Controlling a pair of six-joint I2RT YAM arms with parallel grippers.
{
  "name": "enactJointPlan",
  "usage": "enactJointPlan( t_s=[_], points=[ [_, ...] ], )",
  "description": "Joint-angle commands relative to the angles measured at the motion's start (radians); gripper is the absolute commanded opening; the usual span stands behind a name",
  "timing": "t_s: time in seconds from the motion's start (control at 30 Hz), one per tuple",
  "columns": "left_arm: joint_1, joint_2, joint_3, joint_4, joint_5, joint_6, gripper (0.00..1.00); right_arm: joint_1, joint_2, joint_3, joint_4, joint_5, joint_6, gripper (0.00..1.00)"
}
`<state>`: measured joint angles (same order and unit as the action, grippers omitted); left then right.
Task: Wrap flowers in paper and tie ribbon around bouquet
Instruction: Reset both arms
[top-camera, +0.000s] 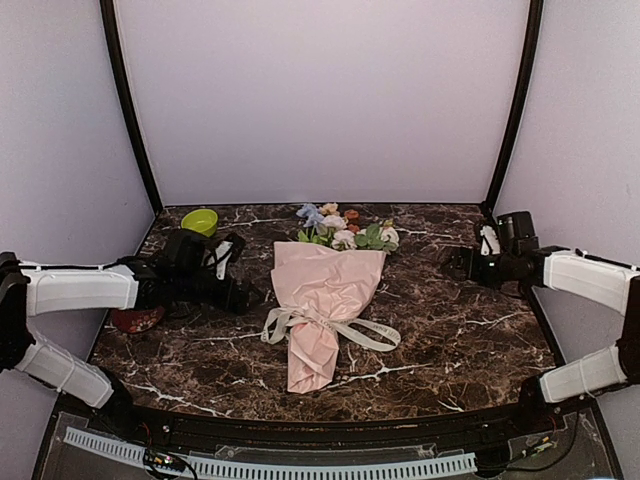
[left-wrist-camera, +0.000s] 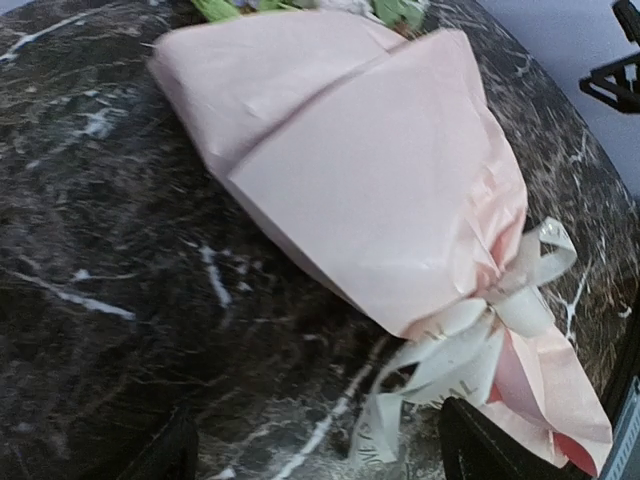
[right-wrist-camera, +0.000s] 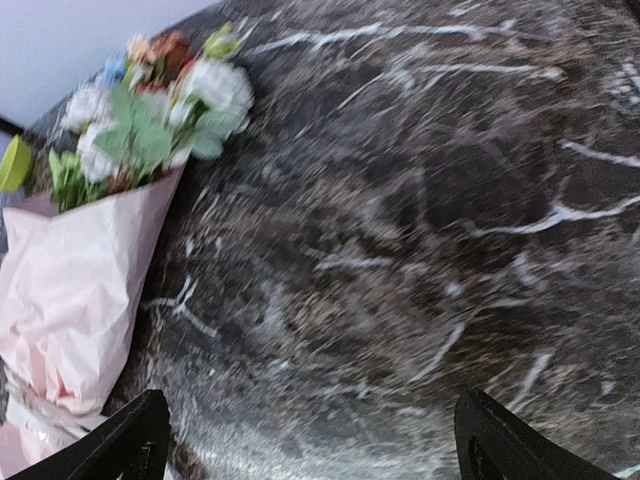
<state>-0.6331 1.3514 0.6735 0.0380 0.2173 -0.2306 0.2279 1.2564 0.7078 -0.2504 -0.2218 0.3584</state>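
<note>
In the middle of the dark marble-patterned table (top-camera: 455, 335) lies the bouquet (top-camera: 322, 285), narrow end toward the near edge and wide end toward the far edge. The paper (left-wrist-camera: 370, 180), a matte pale pink sheet with soft creases, is folded into a cone around the stems. The flowers (right-wrist-camera: 150, 120), white, pale blue, peach and orange blooms among green leaves, spill from its mouth. The cream ribbon (left-wrist-camera: 455, 345), floppy and looping, is cinched around the cone's waist in a bow, its tails lying on the marble.

The left gripper (left-wrist-camera: 320, 445) hangs near the bouquet's left side, fingers spread wide with nothing between them. The right gripper (right-wrist-camera: 310, 440), likewise spread and empty, sits well apart near the right edge.

Wrapping and tying look done, so this reads as the release at the end. What remains seems only to draw both arms clear without snagging a ribbon loop. A green bowl (top-camera: 201, 221) stands at the far left corner.
</note>
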Motion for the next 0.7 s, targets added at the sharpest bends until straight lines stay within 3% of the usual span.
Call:
enactJointPlan(
  t_s=[0.0, 0.17, 0.27, 0.43, 0.67],
  points=[
    [0.125, -0.056, 0.053, -0.149, -0.052, -0.019, 0.87, -0.177, -0.050, -0.034, 0.168, -0.073, 0.021, 1.00],
    [0.272, -0.018, 0.047, -0.104, -0.126, -0.071, 0.88, -0.323, -0.045, -0.122, 0.273, -0.147, 0.021, 1.00],
    [0.338, 0.027, 0.036, -0.027, -0.205, -0.094, 0.89, -0.353, -0.069, -0.179, 0.345, -0.110, 0.036, 1.00],
    [0.363, 0.114, 0.068, 0.045, -0.470, -0.052, 0.89, -0.358, -0.102, -0.241, 0.423, 0.013, 0.028, 1.00],
    [0.395, 0.150, 0.081, 0.121, -0.503, 0.019, 0.90, -0.361, -0.058, -0.239, 0.468, 0.092, -0.008, 1.00]
  ],
)
